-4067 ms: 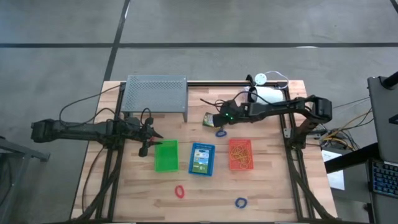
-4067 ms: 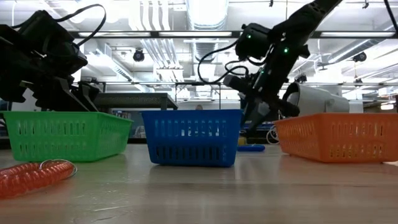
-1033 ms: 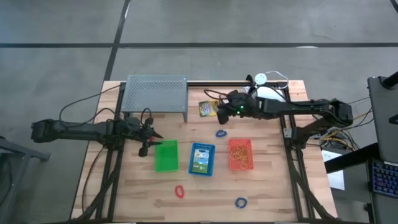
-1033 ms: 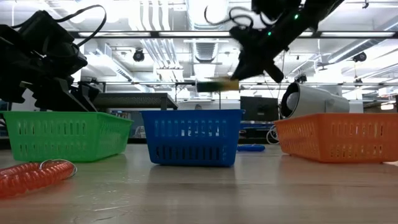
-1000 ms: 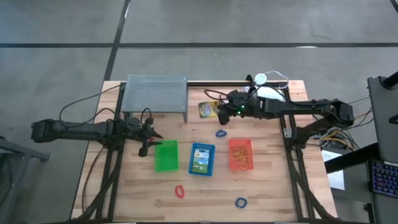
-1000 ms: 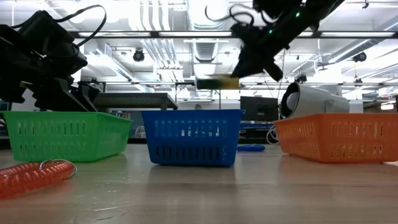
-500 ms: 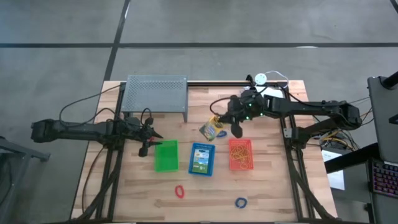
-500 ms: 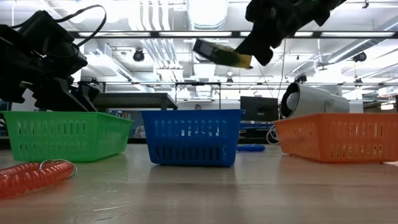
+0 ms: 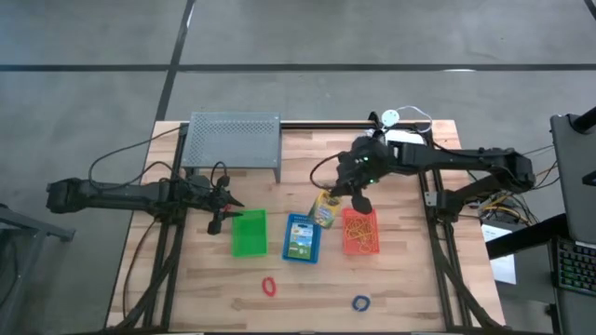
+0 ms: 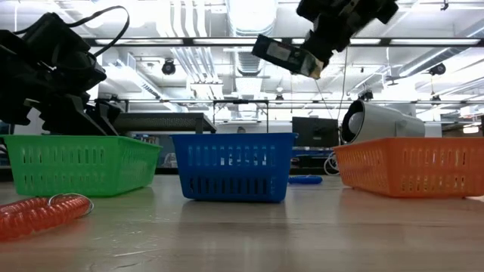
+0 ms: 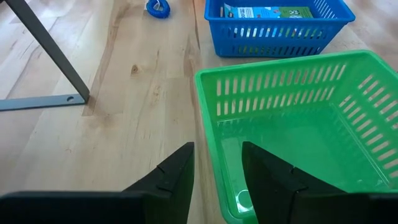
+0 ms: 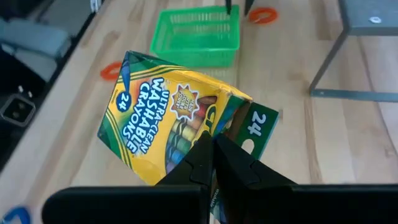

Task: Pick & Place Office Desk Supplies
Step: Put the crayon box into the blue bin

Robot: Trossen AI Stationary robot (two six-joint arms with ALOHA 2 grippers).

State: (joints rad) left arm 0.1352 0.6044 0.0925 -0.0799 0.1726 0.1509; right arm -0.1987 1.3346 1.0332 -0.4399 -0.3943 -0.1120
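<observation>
Crayon box (image 9: 325, 209) pinched in right hand (image 9: 335, 198) above blue basket (image 9: 303, 237), orange basket (image 9: 360, 231) alongside; left hand (image 9: 226, 212) parted.

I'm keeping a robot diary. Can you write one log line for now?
right gripper: shut on crayon box, raised near blue basket | left gripper: open at green basket

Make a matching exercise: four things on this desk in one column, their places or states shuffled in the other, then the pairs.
1. crayon box
2. green basket
3. orange basket
4. red loop

A. lying on bare wood near the table's front
B. empty, at the left gripper
C. filled with thin bands
D. held in the air by the right gripper

Pairs: 1-D, 2-B, 3-C, 4-A
</observation>
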